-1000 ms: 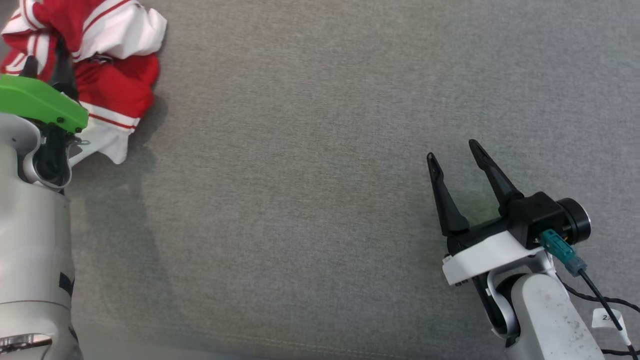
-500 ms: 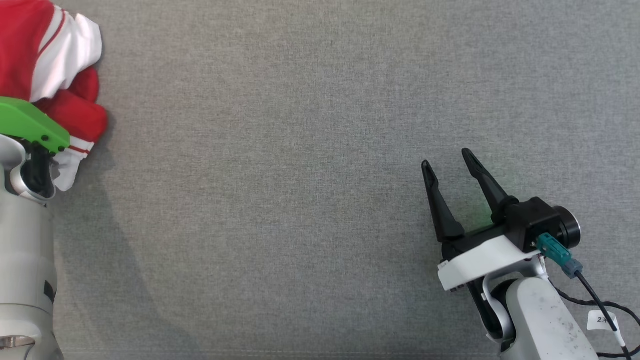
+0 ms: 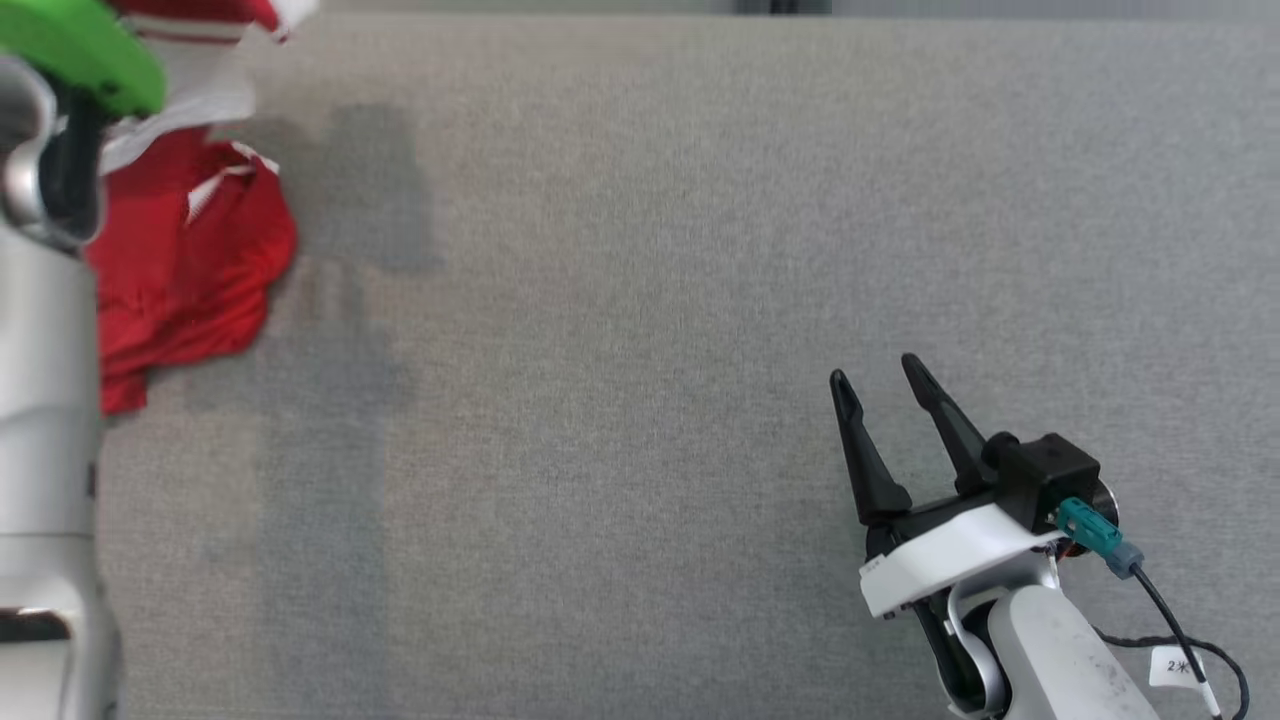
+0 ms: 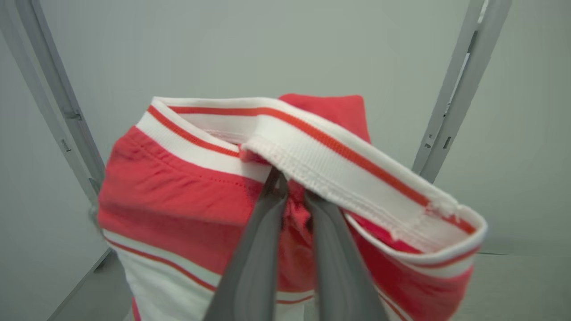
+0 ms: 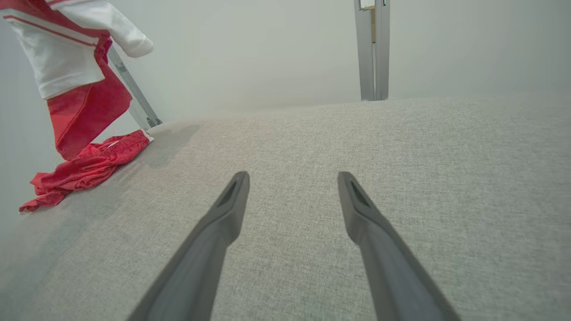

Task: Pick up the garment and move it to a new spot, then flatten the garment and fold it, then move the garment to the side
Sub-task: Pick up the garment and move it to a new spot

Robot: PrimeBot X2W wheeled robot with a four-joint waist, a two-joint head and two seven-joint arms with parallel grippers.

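Observation:
The garment (image 3: 190,270) is red with white striped trim. It hangs at the far left of the head view, above another red garment lying on the grey surface. In the left wrist view my left gripper (image 4: 292,189) is shut on the garment (image 4: 178,187), just under its white ribbed band. The right wrist view shows the garment (image 5: 84,111) lifted at the upper left, its tail hanging in the air. My right gripper (image 3: 880,385) stands open at the lower right, nothing between its fingers, far from the garment. My right gripper (image 5: 292,183) hovers low over bare cloth.
A grey fabric tabletop (image 3: 640,300) spreads across the head view. Its far edge (image 3: 700,12) runs along the top. Metal frame posts (image 5: 372,49) stand behind the table against a pale wall. A cable with a white tag (image 3: 1180,665) trails from my right wrist.
My left arm has risen with the garment, which now hangs free above the table. The head view has shifted; the table's far edge shows.

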